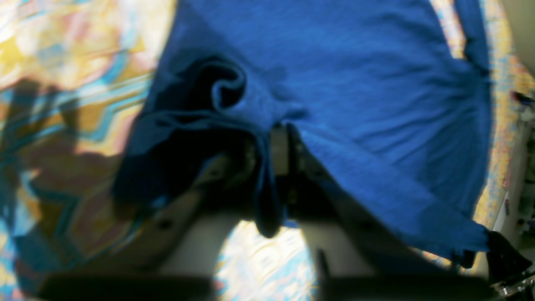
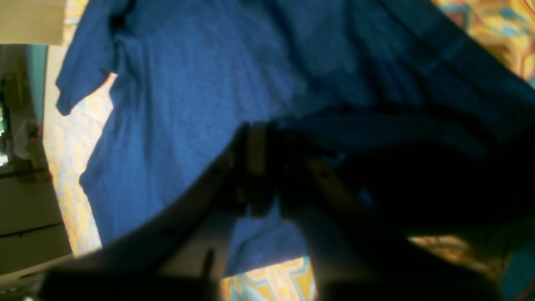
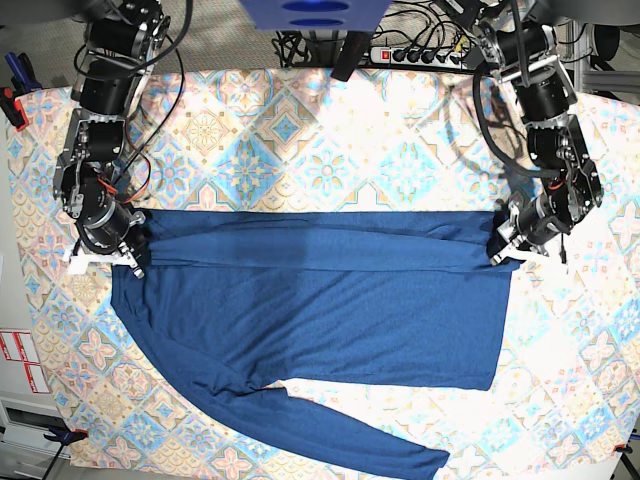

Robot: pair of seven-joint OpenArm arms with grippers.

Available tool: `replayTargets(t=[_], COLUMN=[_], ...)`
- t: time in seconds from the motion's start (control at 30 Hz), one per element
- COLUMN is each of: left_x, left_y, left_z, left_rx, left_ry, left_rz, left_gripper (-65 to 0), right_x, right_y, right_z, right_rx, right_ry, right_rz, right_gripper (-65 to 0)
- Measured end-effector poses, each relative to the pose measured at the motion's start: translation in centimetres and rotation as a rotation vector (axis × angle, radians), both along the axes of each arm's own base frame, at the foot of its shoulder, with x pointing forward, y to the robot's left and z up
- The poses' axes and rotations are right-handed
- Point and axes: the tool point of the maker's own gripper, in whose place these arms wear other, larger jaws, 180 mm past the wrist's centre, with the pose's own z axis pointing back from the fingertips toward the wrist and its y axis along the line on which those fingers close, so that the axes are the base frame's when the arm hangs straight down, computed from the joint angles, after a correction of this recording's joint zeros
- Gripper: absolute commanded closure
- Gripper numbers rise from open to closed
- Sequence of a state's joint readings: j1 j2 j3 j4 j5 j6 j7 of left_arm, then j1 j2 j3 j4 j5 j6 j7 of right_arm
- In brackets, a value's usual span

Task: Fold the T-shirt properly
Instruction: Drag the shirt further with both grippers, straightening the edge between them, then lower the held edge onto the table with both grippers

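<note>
A pastel patterned tabletop (image 3: 330, 130) carries the T-shirt (image 3: 320, 310) across its middle. Left gripper (image 3: 507, 250) and right gripper (image 3: 128, 252) each pinch its far fold; one sleeve (image 3: 330, 425) trails toward the near edge, so folding looks barely begun.

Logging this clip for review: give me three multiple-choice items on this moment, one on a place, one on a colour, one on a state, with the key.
1. Where does the loose sleeve lie in the base view?
A. Along the bottom edge of the T-shirt
B. Across the top fold
C. Off the tablecloth

2. What colour is the T-shirt?
A. Red
B. Dark blue
C. White

3. What are the two hands doing?
A. Both hang open, clear of the cloth
B. Only one grips the cloth
C. Each is shut on the cloth at one end of the folded top edge

Key: 1 A, the sleeve trails diagonally below the body, on the tablecloth. 2 B, plain blue in all views. 3 C, the left hand and right hand pinch cloth, as both wrist views show.
</note>
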State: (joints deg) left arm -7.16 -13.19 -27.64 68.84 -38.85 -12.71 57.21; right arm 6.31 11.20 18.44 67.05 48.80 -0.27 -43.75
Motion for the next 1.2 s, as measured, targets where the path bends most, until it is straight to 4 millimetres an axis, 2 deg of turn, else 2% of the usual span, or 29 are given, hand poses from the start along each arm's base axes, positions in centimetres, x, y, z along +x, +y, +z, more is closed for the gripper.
replayTargets(t=[0.07,0.17,0.23,0.3,0.4,0.53,0.7,0.87,0.97,1.1,1.2], left_x=[-1.0,-1.6,-1.5,-1.8,-3.2,-4.4,-5.1,-5.1,-5.3,-3.7,-2.6], left_y=[0.3,1.0,1.3,1.4,1.9,2.4,1.8,1.8,1.3,1.2,0.2], left_z=[-0.8,-1.0,-0.6,-0.3,-0.1,0.1,-0.4,-0.7,-2.1,-2.3,-2.6], left_rx=[0.011,0.019,0.006,-0.029,-0.094,-0.16,-0.185,-0.185,-0.203,-0.195,-0.208], left_ry=[0.032,0.043,0.022,0.013,0.023,0.003,0.011,0.01,0.043,0.019,0.013], left_rz=[0.006,0.008,0.02,0.023,0.029,0.061,0.066,0.078,0.093,0.118,0.12], left_gripper=[-21.4,-31.8,-37.0,-41.2,-46.1,-48.0,-47.7,-47.6,-47.6,-47.6,-47.6], right_x=[-1.1,-2.8,-2.9,-2.2,-1.9,-3.7,-2.8,-4.0,-4.1,-3.6,-3.8], right_y=[-0.1,-0.1,-0.2,-0.3,-0.3,-2.2,-2.3,-2.1,-2.2,-2.1,-2.2], right_z=[-0.7,-2.1,-2.2,-1.6,-0.8,-0.4,2.0,1.1,0.9,1.4,1.2], right_rx=[-0.001,0.004,0.002,0.001,-0.002,-0.04,-0.064,-0.061,-0.067,-0.06,-0.063], right_ry=[0.019,0.071,0.076,0.052,0.024,0.03,-0.047,-0.014,-0.006,-0.025,-0.017], right_rz=[0.001,0.001,-0.003,-0.005,-0.003,-0.047,-0.031,-0.028,-0.031,-0.028,-0.03], right_gripper=[-14.3,-18.5,-19.4,-19.3,-19.5,-19.6,-19.6,-19.6,-19.6,-19.6,-19.5])
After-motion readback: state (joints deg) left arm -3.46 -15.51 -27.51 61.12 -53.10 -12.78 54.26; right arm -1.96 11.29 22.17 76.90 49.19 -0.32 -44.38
